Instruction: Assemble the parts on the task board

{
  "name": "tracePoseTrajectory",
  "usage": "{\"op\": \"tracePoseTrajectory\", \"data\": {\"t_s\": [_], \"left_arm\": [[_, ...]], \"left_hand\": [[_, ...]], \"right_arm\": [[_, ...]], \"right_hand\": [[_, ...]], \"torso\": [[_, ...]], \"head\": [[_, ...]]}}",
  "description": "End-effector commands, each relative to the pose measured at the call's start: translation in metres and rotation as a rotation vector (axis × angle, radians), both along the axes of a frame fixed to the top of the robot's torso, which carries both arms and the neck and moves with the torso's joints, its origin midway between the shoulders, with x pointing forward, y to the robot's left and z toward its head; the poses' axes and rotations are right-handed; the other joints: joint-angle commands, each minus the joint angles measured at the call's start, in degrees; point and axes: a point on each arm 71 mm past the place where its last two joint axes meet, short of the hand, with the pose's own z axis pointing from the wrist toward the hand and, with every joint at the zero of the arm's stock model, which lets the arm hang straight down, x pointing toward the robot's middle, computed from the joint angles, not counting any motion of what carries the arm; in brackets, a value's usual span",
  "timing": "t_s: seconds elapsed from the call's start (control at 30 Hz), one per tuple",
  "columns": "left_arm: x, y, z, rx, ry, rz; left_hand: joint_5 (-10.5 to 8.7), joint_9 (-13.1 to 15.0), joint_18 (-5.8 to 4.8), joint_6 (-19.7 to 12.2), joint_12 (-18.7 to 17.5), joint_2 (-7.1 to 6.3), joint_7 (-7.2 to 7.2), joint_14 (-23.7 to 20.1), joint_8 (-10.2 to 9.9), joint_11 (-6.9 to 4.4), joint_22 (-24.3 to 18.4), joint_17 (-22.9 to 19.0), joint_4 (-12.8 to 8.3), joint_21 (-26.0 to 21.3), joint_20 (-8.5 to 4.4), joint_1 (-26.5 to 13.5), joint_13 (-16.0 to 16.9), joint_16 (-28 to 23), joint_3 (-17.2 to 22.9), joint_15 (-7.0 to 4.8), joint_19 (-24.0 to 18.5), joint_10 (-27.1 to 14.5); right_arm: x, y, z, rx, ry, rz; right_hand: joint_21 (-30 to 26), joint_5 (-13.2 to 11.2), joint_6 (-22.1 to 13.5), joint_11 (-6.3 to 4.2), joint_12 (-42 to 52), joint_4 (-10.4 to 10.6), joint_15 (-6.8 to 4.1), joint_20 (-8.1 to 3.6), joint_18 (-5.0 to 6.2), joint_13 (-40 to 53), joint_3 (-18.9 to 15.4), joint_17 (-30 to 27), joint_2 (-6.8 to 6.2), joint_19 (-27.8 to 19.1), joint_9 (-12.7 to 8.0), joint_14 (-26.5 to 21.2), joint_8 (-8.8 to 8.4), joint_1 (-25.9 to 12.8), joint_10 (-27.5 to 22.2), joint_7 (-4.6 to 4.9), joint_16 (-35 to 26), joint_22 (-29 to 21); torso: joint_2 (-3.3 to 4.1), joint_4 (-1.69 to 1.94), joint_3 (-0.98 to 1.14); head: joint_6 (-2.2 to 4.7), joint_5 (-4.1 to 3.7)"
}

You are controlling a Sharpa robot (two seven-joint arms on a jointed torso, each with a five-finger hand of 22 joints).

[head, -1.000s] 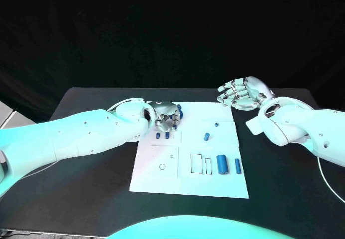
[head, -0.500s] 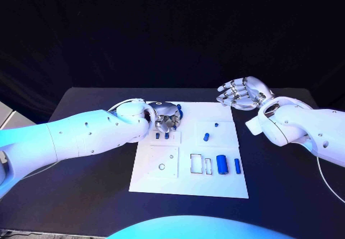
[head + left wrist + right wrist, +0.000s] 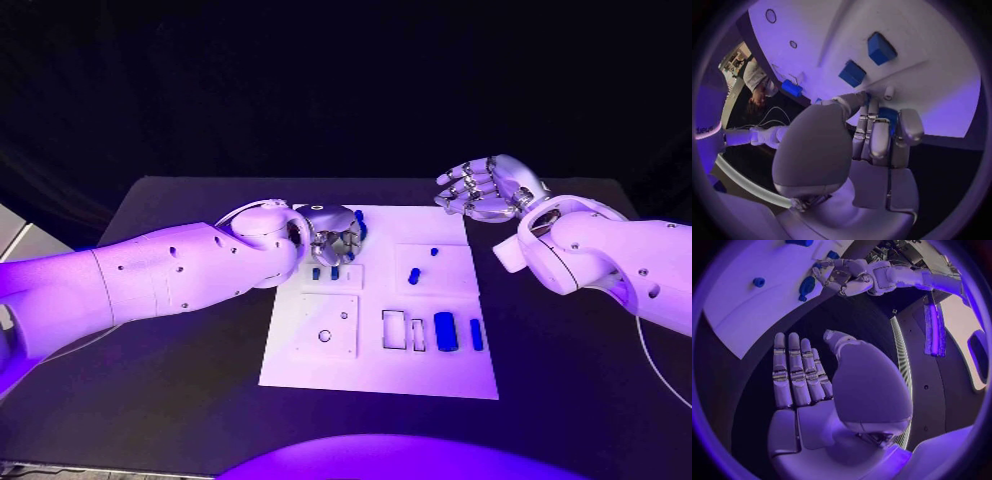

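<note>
Left hand (image 3: 335, 234) curling fingers (image 3: 879, 140) around one blue part (image 3: 887, 116), over far-left of task board (image 3: 378, 375); two small blue parts (image 3: 325, 272) sitting just beyond fingertips; right hand (image 3: 488, 188) hovering off board, fingers apart, holding nothing; nine parts counted.

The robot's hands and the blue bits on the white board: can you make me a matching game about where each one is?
Things:
1. left hand
2. right hand
3. two small blue parts
4. big blue cylinder

Places:
A. raised past the task board's far right corner, fingers spread, holding nothing
B. lying near the board's right edge, close to the robot
C. on the board's far left part, fingers curled round a blue part
D. side by side just below the left hand

Pairs: 1-C, 2-A, 3-D, 4-B
</note>
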Motion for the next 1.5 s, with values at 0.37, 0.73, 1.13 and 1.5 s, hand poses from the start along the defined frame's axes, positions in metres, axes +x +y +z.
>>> {"op": "tracePoseTrajectory", "data": {"t_s": [0.37,0.73,1.13,1.5], "left_arm": [[-0.005,0.012,0.019,-0.136,0.016,0.031],[-0.005,0.046,0.019,-0.102,0.054,0.095],[-0.004,0.051,0.016,-0.084,0.066,0.104],[-0.003,0.050,0.013,-0.072,0.082,0.101]], "left_hand": [[-0.04,0.1,-0.68,0.6,-1.4,0.10,0.04,0.7,-0.9,0.15,0.7,0.2,-0.7,0.7,0.14,-1.2,-0.2,0.3,0.4,0.19,0.9,0.8],[-0.13,0.2,-0.73,0.9,-1.8,0.04,-0.02,0.8,-1.1,0.13,0.9,0.1,-0.7,0.9,0.20,-1.9,-0.2,0.3,0.3,0.20,1.1,1.1],[-0.14,0.2,-0.75,1.0,-1.9,0.05,-0.04,0.8,-1.1,0.11,1.0,0.2,-0.8,0.9,0.21,-1.9,-0.2,0.3,0.3,0.19,1.1,1.2],[-0.20,0.3,-0.74,1.2,-2.1,0.07,-0.08,0.8,-1.1,0.08,1.0,0.1,-0.8,0.9,0.21,-2.1,-0.2,0.3,0.3,0.18,1.1,1.4]], "right_arm": [[-0.001,0.001,0.000,-0.002,-0.001,0.020],[0.000,-0.002,0.000,-0.004,-0.001,0.014],[0.000,-0.001,-0.001,-0.004,-0.001,0.015],[0.000,-0.003,-0.001,-0.005,-0.002,0.012]], "right_hand": [[-0.2,0.3,0.2,0.49,-0.3,-0.3,0.47,-0.05,0.32,-0.1,0.1,-0.1,0.04,-0.3,-0.1,0.0,-0.40,-0.6,-0.1,1.86,-0.3,-0.1],[-0.2,0.3,0.2,0.50,-0.4,-0.3,0.48,-0.03,0.32,-0.1,0.0,-0.2,0.09,-0.3,-0.1,0.0,-0.43,-0.7,-0.1,1.87,-0.4,-0.4],[-0.2,0.3,0.2,0.50,-0.4,-0.3,0.48,-0.03,0.32,-0.1,0.0,-0.2,0.09,-0.3,-0.1,0.0,-0.43,-0.7,-0.1,1.87,-0.4,-0.4],[-0.2,0.3,0.2,0.50,-0.4,-0.3,0.48,-0.03,0.32,-0.1,0.0,-0.2,0.09,-0.3,-0.1,0.0,-0.43,-0.7,-0.1,1.87,-0.4,-0.4]], "torso": [[-0.09,0.10,0.09],[-0.10,0.28,0.01],[0.06,-0.13,-0.05],[0.07,0.01,-0.01]], "head": [[0.17,-0.18],[0.05,0.07],[0.00,0.55],[-0.38,0.35]]}}
